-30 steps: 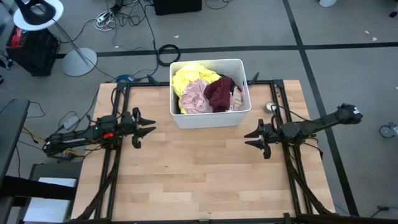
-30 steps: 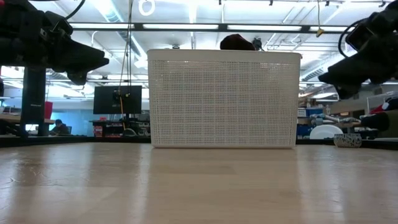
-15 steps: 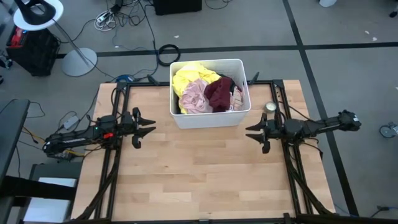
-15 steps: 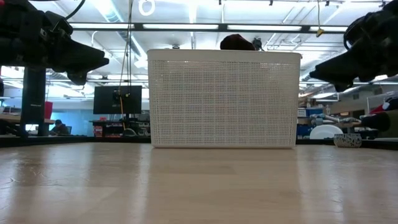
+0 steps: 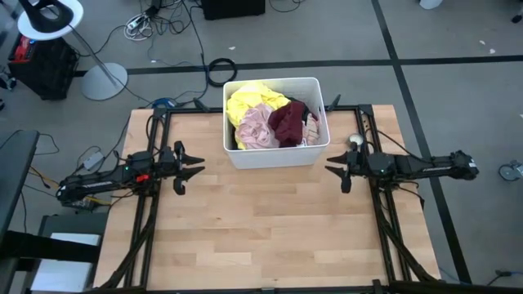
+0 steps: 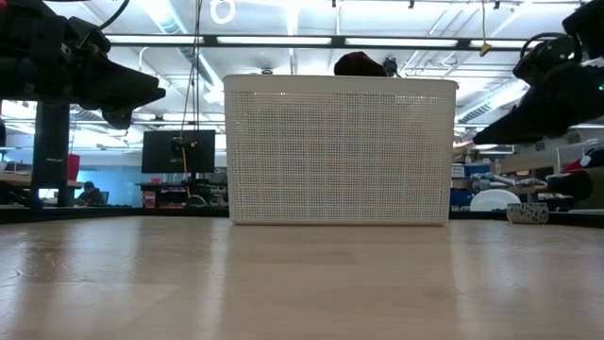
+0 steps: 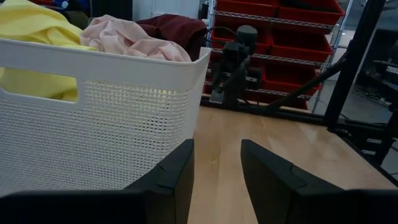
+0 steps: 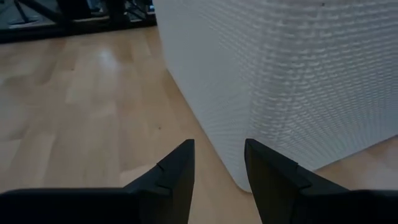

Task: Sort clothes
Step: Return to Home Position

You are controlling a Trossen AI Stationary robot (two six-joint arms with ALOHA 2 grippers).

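Note:
The clothes lie heaped in a white plastic bin (image 5: 276, 155) at the table's far middle: a yellow piece (image 5: 245, 102), a pale pink one (image 5: 257, 126) and a maroon one (image 5: 288, 121). The pink piece (image 7: 124, 37) and the yellow one (image 7: 37, 22) rise above the rim in the left wrist view. My left gripper (image 5: 201, 167) hovers left of the bin, level and open, with nothing between its fingers. My right gripper (image 5: 328, 170) hovers right of the bin, open and empty. It tips down toward the bin's near right corner (image 8: 239, 180).
A small round object (image 5: 355, 140) sits on the table right of the bin, behind my right gripper. Black frame rails (image 5: 151, 212) run along both sides. Bare wooden tabletop (image 5: 261, 229) stretches from the bin to the near edge.
My right gripper has swung toward the table's far edge, nearer the bin's near right corner. It has tipped from about level to pointing somewhat down, with some roll. Its finger gap looks the same.

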